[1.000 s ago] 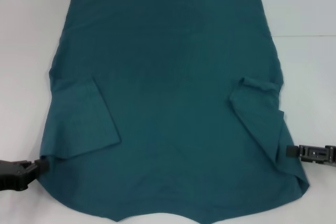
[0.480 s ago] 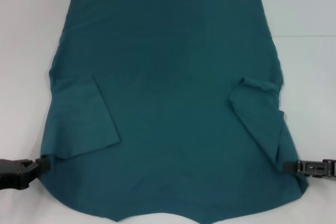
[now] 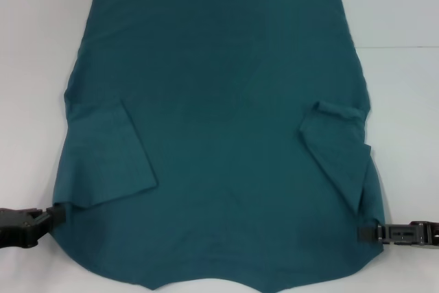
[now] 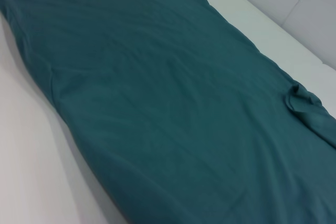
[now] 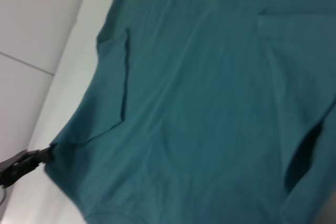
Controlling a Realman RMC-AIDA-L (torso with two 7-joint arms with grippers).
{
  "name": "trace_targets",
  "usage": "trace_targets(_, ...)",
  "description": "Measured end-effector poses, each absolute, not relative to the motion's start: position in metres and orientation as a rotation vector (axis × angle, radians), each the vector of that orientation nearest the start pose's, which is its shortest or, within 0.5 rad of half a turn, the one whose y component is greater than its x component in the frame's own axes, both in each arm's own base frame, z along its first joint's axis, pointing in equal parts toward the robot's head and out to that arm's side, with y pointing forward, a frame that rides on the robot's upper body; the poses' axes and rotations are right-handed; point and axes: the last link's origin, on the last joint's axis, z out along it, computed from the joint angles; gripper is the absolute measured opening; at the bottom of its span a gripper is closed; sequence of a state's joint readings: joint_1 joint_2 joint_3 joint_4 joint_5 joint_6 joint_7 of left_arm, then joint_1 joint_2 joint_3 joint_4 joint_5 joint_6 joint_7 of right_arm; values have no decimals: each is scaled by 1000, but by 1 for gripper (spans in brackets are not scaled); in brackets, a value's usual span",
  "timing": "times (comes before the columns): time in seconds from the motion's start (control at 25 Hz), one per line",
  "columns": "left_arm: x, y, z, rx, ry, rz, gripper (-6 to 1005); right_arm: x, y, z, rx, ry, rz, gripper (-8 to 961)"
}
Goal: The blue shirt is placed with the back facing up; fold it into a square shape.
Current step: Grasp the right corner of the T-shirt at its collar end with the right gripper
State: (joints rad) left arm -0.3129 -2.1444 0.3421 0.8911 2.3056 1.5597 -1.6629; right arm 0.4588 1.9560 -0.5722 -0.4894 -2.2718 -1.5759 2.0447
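The blue shirt lies spread out on the white table, plain side up, with both short sleeves folded inward onto the body. Its collar end is nearest me. My left gripper is at the shirt's near left corner, shut on the fabric edge. The right wrist view shows that left gripper with the cloth drawn to a point at it. My right gripper lies low at the near right edge, its tip overlapping the fabric just below the folded right sleeve. The left wrist view shows only the shirt and bare table.
The white table shows bare on both sides of the shirt and beyond its far hem. A seam line in the table surface runs at the far right.
My right gripper has moved toward me along the shirt's right edge and inward onto the fabric. The near right lobe of the shirt has drawn in. The left gripper stayed put.
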Motion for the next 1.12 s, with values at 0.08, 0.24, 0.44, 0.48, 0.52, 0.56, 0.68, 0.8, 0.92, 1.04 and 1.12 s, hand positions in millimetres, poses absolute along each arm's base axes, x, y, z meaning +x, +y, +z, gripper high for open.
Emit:
trace_targets(0.08,-361,259,41,-2292,-1254,-487,2,341,281,15,-2384,1849,510,776)
trace_targets(0.24,-362,259,41,-2291,-1254,-486,1,339,279,13,-2390,1857,516,767)
trace_targets(0.44,-362,259,41,-2291,-1254,-486,2,340,279,12,-2388,1856,516,757)
trace_targets(0.48,-361,259,41,-2292,-1254,-486,2,340,279,12,-2387,1855,516,755)
trace_targets(0.52,-361,259,41,-2292,-1254,-486,2,340,279,12,-2387,1854,516,753)
trace_targets(0.56,-361,259,41,-2292,-1253,-486,2,340,279,12,-2388,1853,516,751)
trace_targets(0.68,-361,259,41,-2294,-1254,-486,3,340,278,11,-2392,1849,516,744)
trace_targets(0.8,-361,259,41,-2294,-1254,-486,3,341,278,12,-2392,1844,516,691)
trace_targets(0.92,-361,259,41,-2295,-1254,-487,3,342,278,12,-2379,1843,520,542)
trace_targets(1.04,-361,259,41,-2295,-1254,-487,3,343,278,12,-2373,1845,521,431)
trace_targets(1.12,-361,259,41,-2295,-1254,-487,4,343,278,12,-2370,1848,521,369)
